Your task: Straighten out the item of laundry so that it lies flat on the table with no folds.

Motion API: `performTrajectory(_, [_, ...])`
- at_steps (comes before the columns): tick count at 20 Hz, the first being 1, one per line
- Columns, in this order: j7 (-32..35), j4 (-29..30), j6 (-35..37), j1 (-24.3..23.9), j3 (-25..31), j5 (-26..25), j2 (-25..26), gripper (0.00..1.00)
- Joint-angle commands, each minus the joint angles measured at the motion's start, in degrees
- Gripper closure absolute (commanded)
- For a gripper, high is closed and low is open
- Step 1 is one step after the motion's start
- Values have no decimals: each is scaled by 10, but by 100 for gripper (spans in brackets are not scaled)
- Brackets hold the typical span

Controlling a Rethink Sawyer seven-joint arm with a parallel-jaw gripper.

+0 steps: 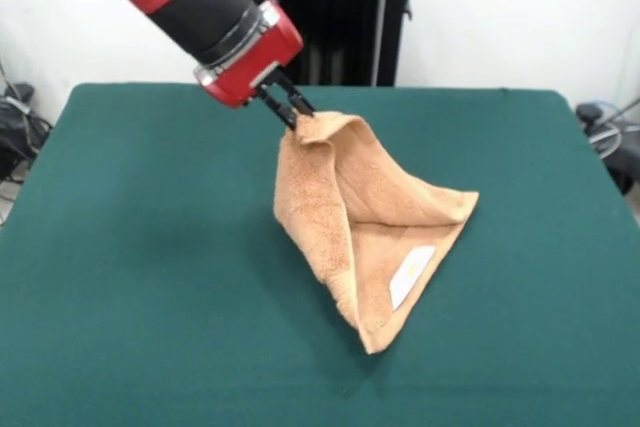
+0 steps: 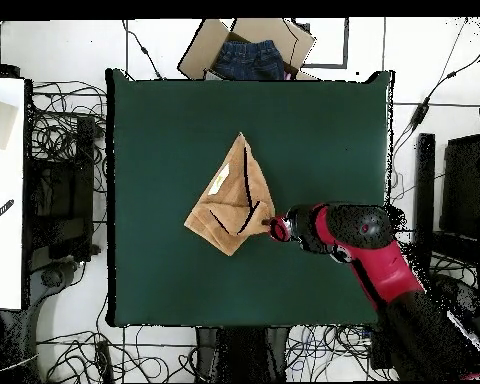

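The tan terry towel (image 1: 362,229) is lifted by one corner and hangs in a folded tent shape, its lower part resting on the dark green table (image 1: 140,277). A small white label (image 1: 411,275) shows near its lower edge. My gripper (image 1: 297,114) is shut on the towel's raised corner, with the red and black arm reaching in from the upper left. In the overhead view the towel (image 2: 232,197) lies near the table's middle (image 2: 164,130) and the gripper (image 2: 272,226) holds its corner at the right.
A cardboard box (image 2: 246,45) with blue cloth in it sits off the table's far edge in the overhead view. Cables and equipment surround the table. The robot's black pedestal (image 1: 335,17) stands behind the table.
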Motion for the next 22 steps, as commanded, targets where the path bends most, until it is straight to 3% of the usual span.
performTrajectory(1, [104,23,11,-24,-32,-30,-4,100])
performTrajectory(6, [98,47,3,-49,-30,-45,-18,100])
performTrajectory(22, [88,-34,38,-63,-20,-80,50,100])
